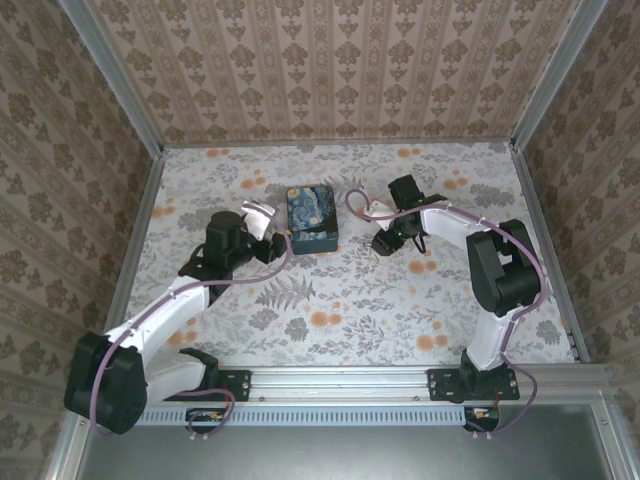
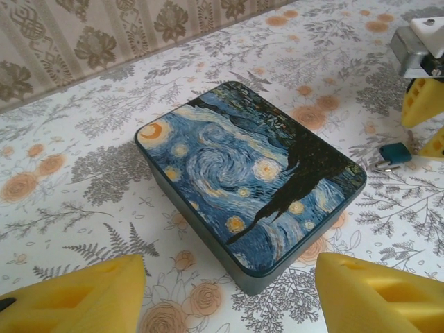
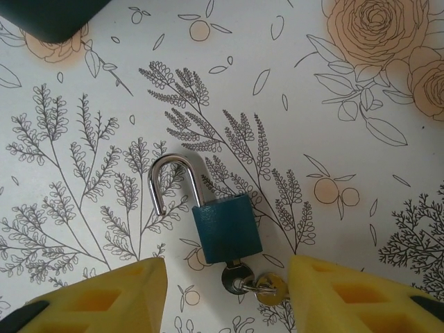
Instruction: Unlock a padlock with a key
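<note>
**Right gripper (image 3: 223,277) open, empty, astride small teal metal padlock (image 3: 226,232)**

The padlock lies on the floral table (image 3: 326,132), one shackle leg free, small dark metal key (image 3: 236,279) in its base. Left gripper (image 2: 229,277) gapes empty near the rectangular starry-night-print box (image 2: 243,173).

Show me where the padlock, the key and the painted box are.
padlock (image 3: 227,229), right wrist view, on its teal body.
key (image 3: 234,280), right wrist view, on its dark head below the padlock.
painted box (image 2: 243,173), left wrist view, on its lid.
</note>
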`<state>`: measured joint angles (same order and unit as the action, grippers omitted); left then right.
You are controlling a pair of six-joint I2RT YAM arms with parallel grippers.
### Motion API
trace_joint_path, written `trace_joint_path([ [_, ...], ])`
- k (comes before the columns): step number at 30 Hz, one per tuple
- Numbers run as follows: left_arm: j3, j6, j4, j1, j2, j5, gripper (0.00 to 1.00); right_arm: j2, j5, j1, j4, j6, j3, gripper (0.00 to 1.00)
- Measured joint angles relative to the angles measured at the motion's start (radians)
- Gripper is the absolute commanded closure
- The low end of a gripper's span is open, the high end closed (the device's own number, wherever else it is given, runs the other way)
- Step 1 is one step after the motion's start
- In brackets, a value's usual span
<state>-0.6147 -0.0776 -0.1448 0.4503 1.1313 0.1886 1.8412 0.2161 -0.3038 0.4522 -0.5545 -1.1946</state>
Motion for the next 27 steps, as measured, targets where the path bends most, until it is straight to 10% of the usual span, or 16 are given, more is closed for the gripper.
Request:
trace_joint_path([
  [9, -0.001, 0.026, 0.001, 0.000, 0.039, 0.021, 0.32, 0.061, 0.001, -0.002, 0.031, -0.079, -0.054, 0.39],
  [27, -0.035, 0.197, 0.034, 0.000, 0.027, 0.028, 0.30, 0.111, 0.003, -0.023, 0.075, -0.175, -0.085, 0.81],
])
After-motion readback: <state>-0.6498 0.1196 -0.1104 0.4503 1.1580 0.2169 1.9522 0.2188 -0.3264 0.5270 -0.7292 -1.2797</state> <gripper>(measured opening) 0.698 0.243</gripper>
